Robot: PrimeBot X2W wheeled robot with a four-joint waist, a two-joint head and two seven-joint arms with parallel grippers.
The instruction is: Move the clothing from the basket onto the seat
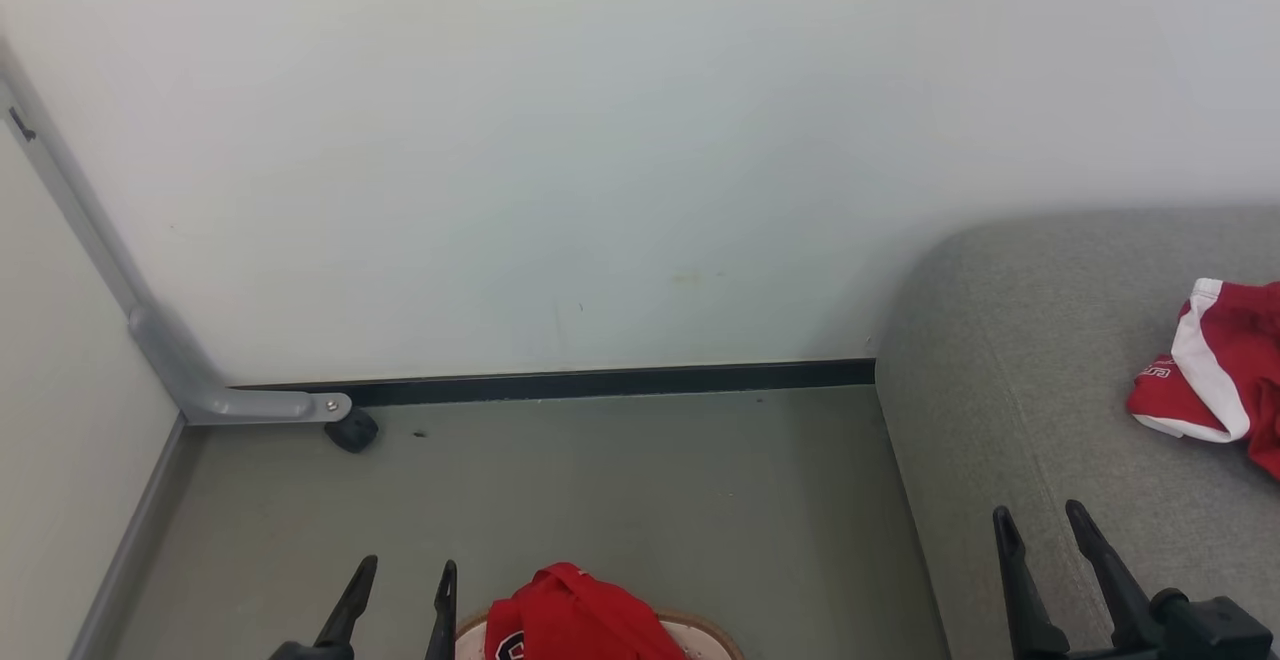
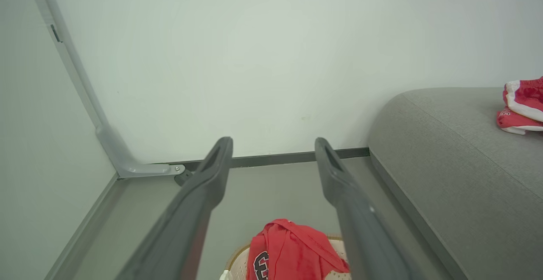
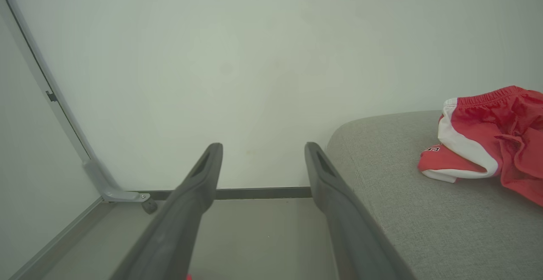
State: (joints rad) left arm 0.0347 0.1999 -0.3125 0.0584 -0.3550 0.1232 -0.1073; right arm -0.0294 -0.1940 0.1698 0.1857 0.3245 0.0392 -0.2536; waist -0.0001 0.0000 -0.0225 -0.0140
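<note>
Both my grippers are spread and empty; one garment is in the basket, one is on the seat.

My left gripper (image 1: 410, 585) rises at the lower left of the head view, its two dark fingers apart with nothing between them. My right gripper (image 1: 1045, 540), at the lower right, stands just as wide over the near part of the grey seat (image 1: 1000, 390). Just right of my left fingers, at the bottom edge, a red jersey (image 1: 575, 615) is heaped in the cream basket (image 1: 718, 635) on the floor (image 1: 650, 480). At the right edge, red shorts (image 1: 1215, 370) with a white panel lie on the seat, apart from both grippers.
</note>
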